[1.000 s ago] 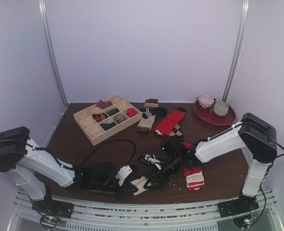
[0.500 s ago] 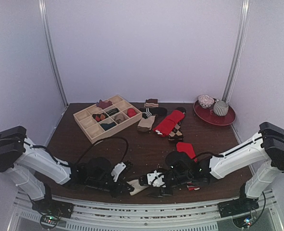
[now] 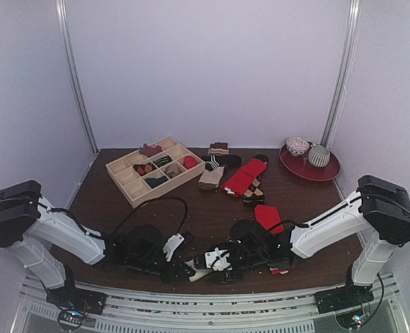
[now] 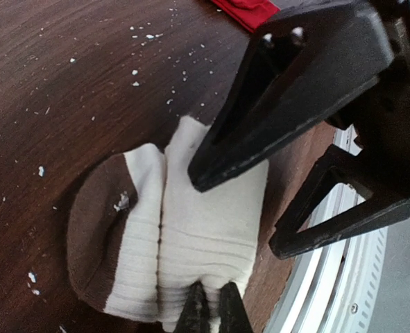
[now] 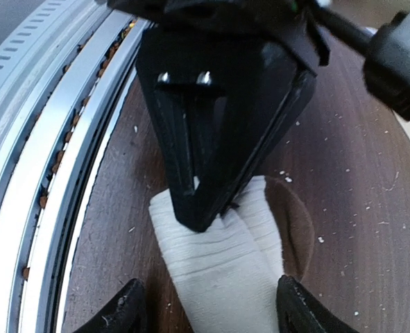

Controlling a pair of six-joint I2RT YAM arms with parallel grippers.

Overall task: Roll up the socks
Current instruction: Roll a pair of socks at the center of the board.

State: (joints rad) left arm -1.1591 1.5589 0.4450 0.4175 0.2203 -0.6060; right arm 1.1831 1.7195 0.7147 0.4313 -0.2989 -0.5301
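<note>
Seen from above, the cream sock point(image 3: 195, 269) lies at the near edge of the table point(image 3: 211, 208). It is flanked by the left gripper point(image 3: 185, 270), brought in low from the left, and the right gripper point(image 3: 208, 266), brought in from the right. The red sock point(image 3: 269, 217) is laid just behind the right arm, and its white-striped end is largely hidden beneath that arm. A wooden tray point(image 3: 132, 184), a pile of other socks point(image 3: 241, 177) and a red plate point(image 3: 329, 172) are set well back.

In the left wrist view, the cream sock point(image 4: 205, 229) is shown folded along a middle crease, with its brown band point(image 4: 94, 222) turned to the left. The left gripper point(image 4: 208, 309) is pressed together, and the sock's near edge is pinched between its tips. The right gripper point(image 4: 236, 215) is held spread, with one finger over the cream fabric and the other beyond the table edge. A corner of the red sock point(image 4: 250, 8) is caught at the top.

In the right wrist view, the right gripper point(image 5: 211, 312) is seen with its fingers wide apart, and the cream sock point(image 5: 218, 270) is framed between them. The closed tip of the left gripper point(image 5: 201, 222) is set on the sock's far end. A metal rail point(image 5: 52, 139) is seen running alongside the table.
</note>
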